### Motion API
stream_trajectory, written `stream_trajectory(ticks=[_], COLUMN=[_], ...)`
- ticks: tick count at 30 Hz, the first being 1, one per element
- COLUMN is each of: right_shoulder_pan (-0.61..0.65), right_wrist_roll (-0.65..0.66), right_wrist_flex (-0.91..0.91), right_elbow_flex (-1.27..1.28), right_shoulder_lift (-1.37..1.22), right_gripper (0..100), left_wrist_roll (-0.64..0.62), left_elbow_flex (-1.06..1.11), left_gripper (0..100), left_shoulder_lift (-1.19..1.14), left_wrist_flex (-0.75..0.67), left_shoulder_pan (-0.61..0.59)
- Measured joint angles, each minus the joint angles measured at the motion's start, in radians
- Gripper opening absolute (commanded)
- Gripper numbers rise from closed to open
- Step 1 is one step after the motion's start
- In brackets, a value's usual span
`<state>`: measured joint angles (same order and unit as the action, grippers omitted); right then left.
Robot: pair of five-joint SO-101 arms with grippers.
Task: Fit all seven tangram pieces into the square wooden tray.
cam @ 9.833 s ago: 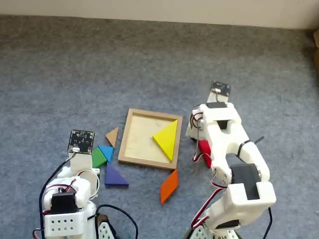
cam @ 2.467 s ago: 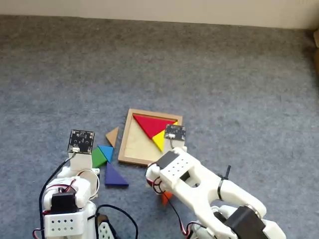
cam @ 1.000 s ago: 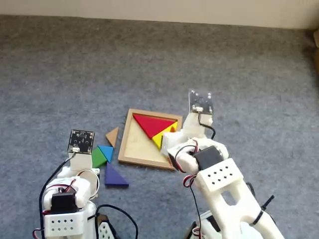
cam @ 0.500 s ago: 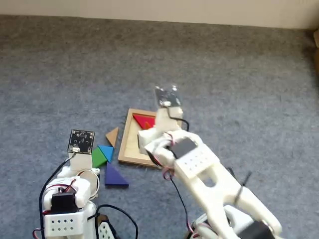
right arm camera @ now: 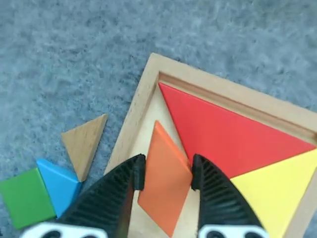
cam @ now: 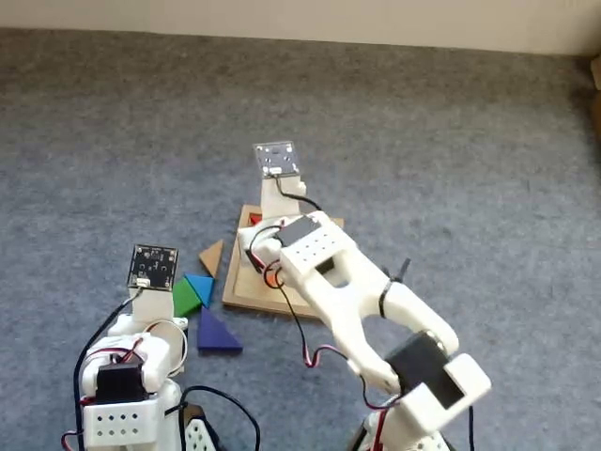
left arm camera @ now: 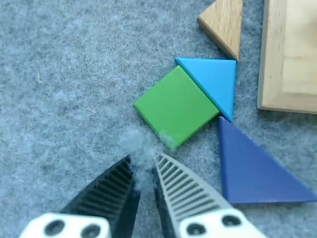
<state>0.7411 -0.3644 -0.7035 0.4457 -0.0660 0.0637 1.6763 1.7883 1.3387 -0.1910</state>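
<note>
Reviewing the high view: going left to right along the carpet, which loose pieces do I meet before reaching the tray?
green square → light blue triangle → wooden triangle → wooden tray. The dark blue triangle is left out because it overlaps these in the order.

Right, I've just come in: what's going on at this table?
The right gripper holds the orange piece over the tray, beside the red triangle, which lies in the tray with the yellow triangle. The left gripper sits by the green square, holding nothing. That square, the light blue triangle, dark blue triangle and wooden triangle lie on the carpet outside the tray.
</note>
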Motion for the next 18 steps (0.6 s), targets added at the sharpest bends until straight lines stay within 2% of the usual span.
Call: stream_trajectory(ticks=[3,9,18], right_shoulder_pan=[0.017,0.049,0.049], right_wrist_roll=[0.000,0.000,0.000], right_wrist_flex=[0.000,0.000,0.002], right_elbow_flex=[-0.023,-0.038,-0.038], right_shoulder_lift=[-0.025,-0.049,0.006], right_gripper=[12.3,26.6,24.7], left_wrist_roll=[0.000,0.000,0.000], left_elbow_flex=[0.000,0.000,0.000], left_gripper=[0,0,0], left_shoulder_lift=[0.000,0.000,0.000], left_wrist_flex=[0.000,0.000,0.000], left_shoulder_pan=[0.000,0.000,0.000])
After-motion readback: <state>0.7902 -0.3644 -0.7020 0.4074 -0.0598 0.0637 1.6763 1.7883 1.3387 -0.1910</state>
